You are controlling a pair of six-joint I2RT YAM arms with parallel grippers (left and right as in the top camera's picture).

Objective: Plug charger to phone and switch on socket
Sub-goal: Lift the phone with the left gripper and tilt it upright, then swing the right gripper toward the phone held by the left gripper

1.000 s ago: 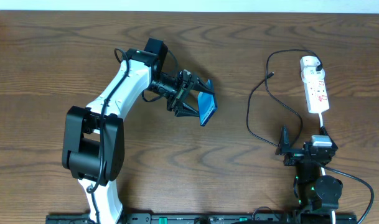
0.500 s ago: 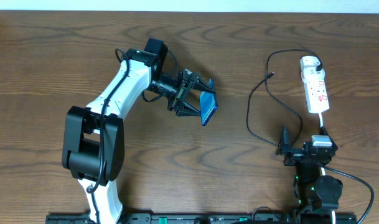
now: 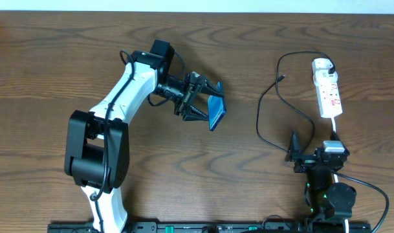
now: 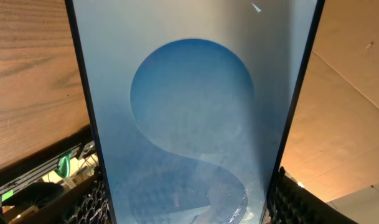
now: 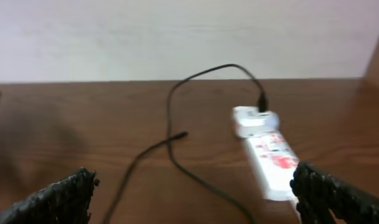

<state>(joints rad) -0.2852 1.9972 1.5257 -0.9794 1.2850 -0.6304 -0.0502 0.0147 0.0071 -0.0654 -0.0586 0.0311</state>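
Observation:
My left gripper (image 3: 206,102) is shut on the phone (image 3: 215,112), holding it tilted on edge above the middle of the table. In the left wrist view the phone's light-blue screen with a teal circle (image 4: 192,106) fills the frame between the fingers. The black charger cable (image 3: 269,123) loops on the table at the right, its small plug tip (image 3: 283,78) free, its black plug (image 3: 328,66) in the far end of the white power strip (image 3: 328,90). My right gripper (image 3: 299,150) is open and empty, near the table's front edge, just short of the strip (image 5: 270,155) and cable (image 5: 170,146).
The strip's thick white cord (image 3: 334,129) runs toward the right arm's base. A pale wall (image 5: 177,37) stands beyond the table's far edge. Bare brown wood lies between the two arms.

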